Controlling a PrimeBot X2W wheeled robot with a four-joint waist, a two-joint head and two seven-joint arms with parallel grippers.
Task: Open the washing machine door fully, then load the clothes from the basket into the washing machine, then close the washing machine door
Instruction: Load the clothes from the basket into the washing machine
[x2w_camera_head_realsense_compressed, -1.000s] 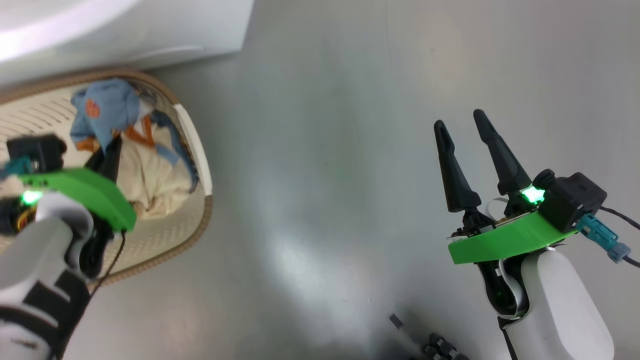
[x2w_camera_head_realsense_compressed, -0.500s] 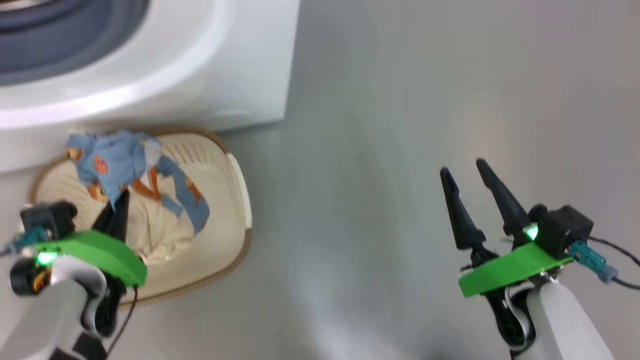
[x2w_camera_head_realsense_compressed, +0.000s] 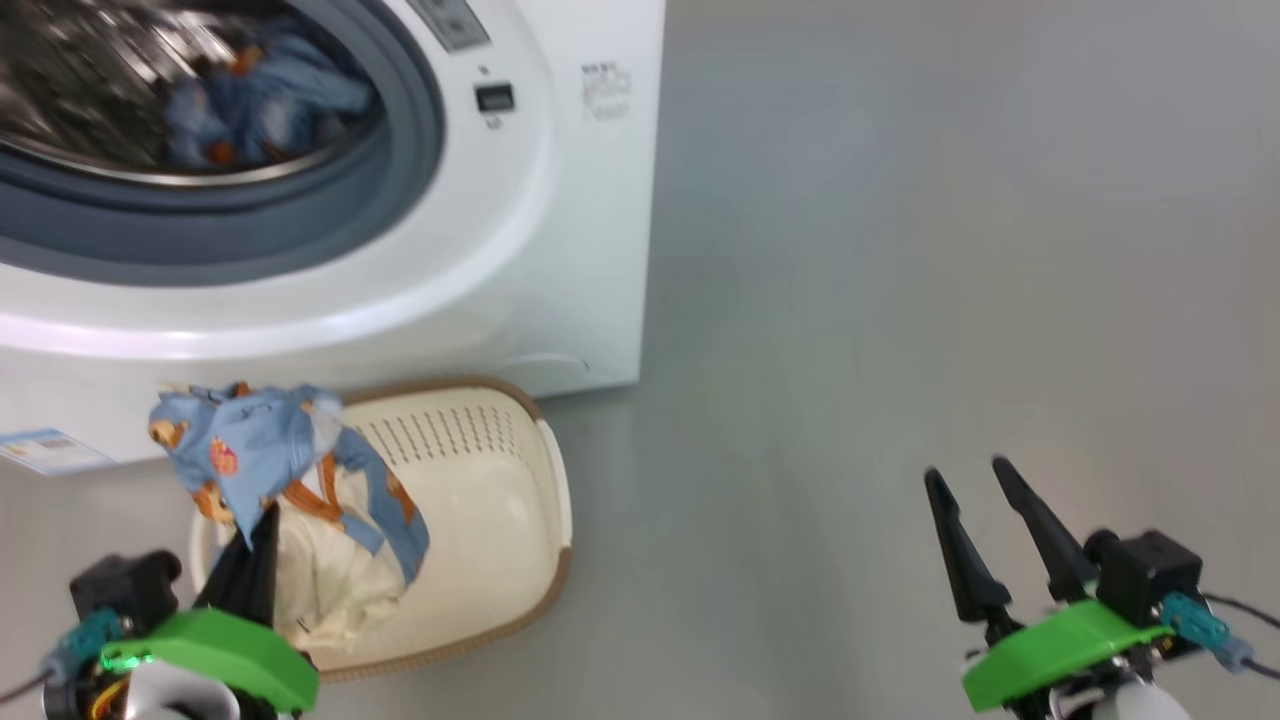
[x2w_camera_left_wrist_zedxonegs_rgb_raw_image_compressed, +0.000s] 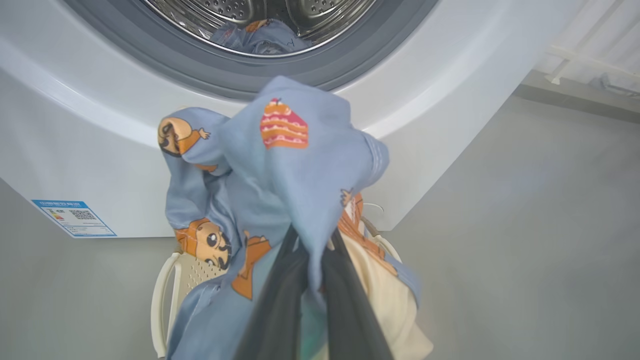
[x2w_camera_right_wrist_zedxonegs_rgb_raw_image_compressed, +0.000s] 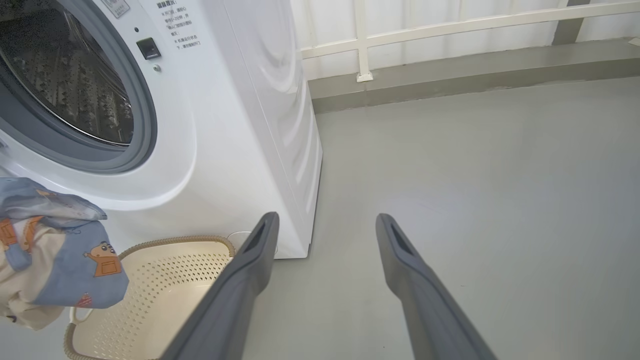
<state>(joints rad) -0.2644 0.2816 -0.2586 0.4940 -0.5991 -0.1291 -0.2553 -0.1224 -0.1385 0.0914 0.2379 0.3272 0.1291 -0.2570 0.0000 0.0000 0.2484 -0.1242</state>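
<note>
Right gripper (x2w_camera_right_wrist_zedxonegs_rgb_raw_image_compressed: 326, 217), fingers spread apart, empty, above grey floor (x2w_camera_right_wrist_zedxonegs_rgb_raw_image_compressed: 475, 165); white washing machine (x2w_camera_right_wrist_zedxonegs_rgb_raw_image_compressed: 240, 125) at left, drum exposed; cream basket (x2w_camera_right_wrist_zedxonegs_rgb_raw_image_compressed: 165, 270) at its foot; blue printed clothes (x2w_camera_right_wrist_zedxonegs_rgb_raw_image_compressed: 55, 250) above basket's left end

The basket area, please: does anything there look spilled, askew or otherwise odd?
Nothing stands out. The basket sits upright by the washing machine, and the clothes hang from the left gripper over it, none on the floor.

floor (x2w_camera_head_realsense_compressed: 880, 260): smooth grey, faint sheen | back wall (x2w_camera_right_wrist_zedxonegs_rgb_raw_image_compressed: 430, 35): white panels, w/ white horiz rail (x2w_camera_right_wrist_zedxonegs_rgb_raw_image_compressed: 475, 25) + upright post (x2w_camera_right_wrist_zedxonegs_rgb_raw_image_compressed: 361, 40) | wall base: grey raised kerb (x2w_camera_right_wrist_zedxonegs_rgb_raw_image_compressed: 450, 75) running full width | light: even, diffuse, soft glare on floor
</note>
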